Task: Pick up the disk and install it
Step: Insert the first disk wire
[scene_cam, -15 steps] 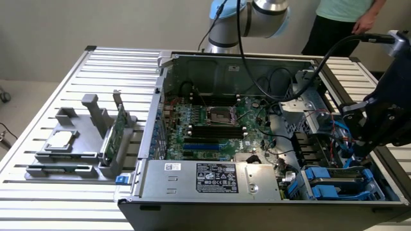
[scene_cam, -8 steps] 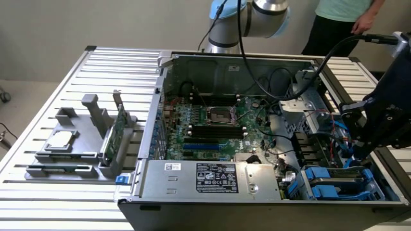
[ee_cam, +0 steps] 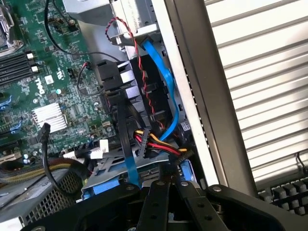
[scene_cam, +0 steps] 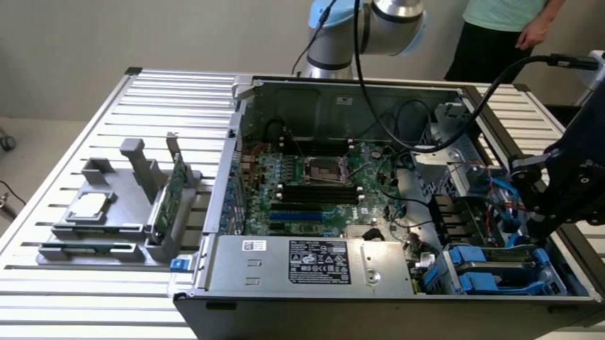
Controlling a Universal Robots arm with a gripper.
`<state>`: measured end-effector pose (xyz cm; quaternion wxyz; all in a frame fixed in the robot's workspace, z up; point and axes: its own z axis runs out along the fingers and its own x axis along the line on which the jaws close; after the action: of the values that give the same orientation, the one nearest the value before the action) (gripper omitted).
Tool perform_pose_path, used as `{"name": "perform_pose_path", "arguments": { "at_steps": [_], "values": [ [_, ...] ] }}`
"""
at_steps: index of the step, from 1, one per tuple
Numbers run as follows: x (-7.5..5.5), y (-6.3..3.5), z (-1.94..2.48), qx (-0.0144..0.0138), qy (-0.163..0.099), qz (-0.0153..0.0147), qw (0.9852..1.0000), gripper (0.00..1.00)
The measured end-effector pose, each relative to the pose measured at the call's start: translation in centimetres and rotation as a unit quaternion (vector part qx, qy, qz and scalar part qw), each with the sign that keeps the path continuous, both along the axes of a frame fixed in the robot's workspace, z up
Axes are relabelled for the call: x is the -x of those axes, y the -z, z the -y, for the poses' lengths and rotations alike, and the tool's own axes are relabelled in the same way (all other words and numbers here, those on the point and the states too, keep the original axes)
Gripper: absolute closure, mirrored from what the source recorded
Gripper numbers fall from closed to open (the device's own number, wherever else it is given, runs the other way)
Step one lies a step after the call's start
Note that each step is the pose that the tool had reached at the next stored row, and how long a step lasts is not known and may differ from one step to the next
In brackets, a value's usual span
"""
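The disk [scene_cam: 501, 257] flat in the drive bay [scene_cam: 568, 285], long axis across the exterior view, beside the pressed-together hand [scene_cam: 537, 229].

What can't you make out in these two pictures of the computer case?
- Wrist view: whether the gripper holds the disk; its black body covers all but a blue carrier edge.
- Exterior view: the person, cut off by the top edge.
- Exterior view: the power supply label, print too small.
- Exterior view: the case's right edge, partly behind the arm.
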<state>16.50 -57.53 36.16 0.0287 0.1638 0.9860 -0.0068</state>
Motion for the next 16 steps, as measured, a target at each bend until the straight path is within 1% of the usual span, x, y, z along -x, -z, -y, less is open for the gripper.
{"name": "perform_pose_path", "arguments": {
  "at_steps": [4, 6, 8, 11, 16],
  "values": [
    [-0.16, 0.01, 0.85, -0.0006, 0.0, -0.0008, 1.0, 0.89],
    [-0.16, 0.01, 1.02, -0.0015, 0.005, -0.0009, 1.0, 0.89],
    [-0.16, 0.01, 1.05, -0.004, 0.013, -0.001, 0.9999, 0.89],
    [-0.16, 0.02, 1.05, -0.0088, 0.03, -0.001, 0.9995, 0.89],
    [-0.15, 0.03, 1.05, -0.016, 0.06, -0.001, 0.9981, 0.89]
  ]
}}
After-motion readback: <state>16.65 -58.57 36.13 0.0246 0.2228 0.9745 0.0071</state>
